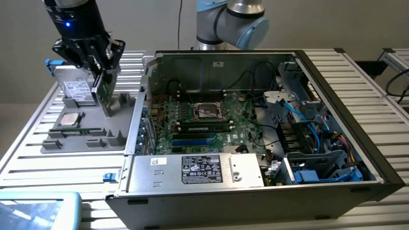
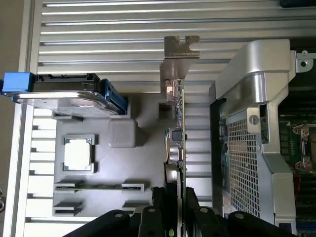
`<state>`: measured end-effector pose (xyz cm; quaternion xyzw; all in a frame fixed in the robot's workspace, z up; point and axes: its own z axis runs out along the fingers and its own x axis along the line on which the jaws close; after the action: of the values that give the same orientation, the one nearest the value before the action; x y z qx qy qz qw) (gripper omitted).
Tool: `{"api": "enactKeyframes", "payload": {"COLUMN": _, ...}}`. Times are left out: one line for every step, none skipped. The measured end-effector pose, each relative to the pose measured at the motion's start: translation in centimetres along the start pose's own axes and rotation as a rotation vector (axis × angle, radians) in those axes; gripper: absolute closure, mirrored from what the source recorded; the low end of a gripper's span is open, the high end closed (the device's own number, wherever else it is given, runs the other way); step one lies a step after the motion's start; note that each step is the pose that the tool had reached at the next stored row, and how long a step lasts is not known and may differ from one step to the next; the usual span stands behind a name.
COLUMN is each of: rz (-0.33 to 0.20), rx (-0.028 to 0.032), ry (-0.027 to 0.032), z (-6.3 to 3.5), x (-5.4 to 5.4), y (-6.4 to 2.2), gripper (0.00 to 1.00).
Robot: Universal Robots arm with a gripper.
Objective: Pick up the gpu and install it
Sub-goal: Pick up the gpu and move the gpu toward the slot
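The gpu [image 1: 105,93] stands upright on edge over the grey parts tray [image 1: 57,143] at the exterior view's left. My gripper [image 1: 101,72] comes down from above and is shut on the card's top edge. In the wrist view the gpu [image 2: 177,123] shows edge-on as a thin green strip, with its silvery end bracket [image 2: 178,54] at the far end. There my gripper [image 2: 173,197] has its black fingers [image 2: 157,207] pressed against both faces. I cannot tell whether the card's lower edge is clear of the tray's holder.
A hard drive [image 1: 76,91], a CPU [image 1: 69,120] and a memory stick [image 1: 80,130] lie in the tray. The open computer case [image 1: 345,96] lies to the exterior view's right, with its motherboard [image 1: 204,120], cables and power supply [image 1: 198,170]. The case's perforated wall [image 2: 242,158] is close beside the card.
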<state>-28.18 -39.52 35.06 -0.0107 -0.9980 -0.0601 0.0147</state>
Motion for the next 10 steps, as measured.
{"api": "enactKeyframes", "payload": {"rz": 0.000, "rx": -0.0001, "ry": 0.0000, "z": -0.44, "x": -0.3, "y": -0.05, "gripper": 0.72}}
{"api": "enactKeyframes", "payload": {"rz": 0.000, "rx": 0.0000, "ry": 0.0000, "z": -0.88, "x": -0.6, "y": -0.09, "gripper": 0.72}}
{"api": "enactKeyframes", "payload": {"rz": 0.000, "rx": -0.0001, "ry": 0.0000, "z": -1.35, "x": -0.8, "y": -0.10, "gripper": 0.72}}
{"api": "enactKeyframes", "payload": {"rz": 0.000, "rx": 0.0000, "ry": 0.0000, "z": -1.81, "x": -1.1, "y": -0.12, "gripper": 0.72}}
{"api": "enactKeyframes", "payload": {"rz": 0.000, "rx": -0.0001, "ry": 0.0000, "z": -2.29, "x": -1.4, "y": -0.14, "gripper": 0.72}}
{"api": "enactKeyframes", "payload": {"rz": 0.000, "rx": -0.0001, "ry": 0.0001, "z": -2.75, "x": -1.7, "y": -0.18, "gripper": 0.72}}
{"api": "enactKeyframes", "payload": {"rz": 0.000, "rx": 0.0000, "ry": 0.0002, "z": -3.22, "x": -2.0, "y": -0.24, "gripper": 0.72}}
{"api": "enactKeyframes", "payload": {"rz": 0.000, "rx": -0.0001, "ry": 0.0002, "z": -3.69, "x": -2.4, "y": -0.28, "gripper": 0.72}}
{"api": "enactKeyframes", "payload": {"rz": 0.000, "rx": 0.0000, "ry": 0.0005, "z": -4.21, "x": -2.7, "y": -0.33, "gripper": 0.72}}
{"api": "enactKeyframes", "payload": {"rz": 0.000, "rx": 0.0000, "ry": 0.0008, "z": -4.68, "x": -3.0, "y": -0.38, "gripper": 0.72}}
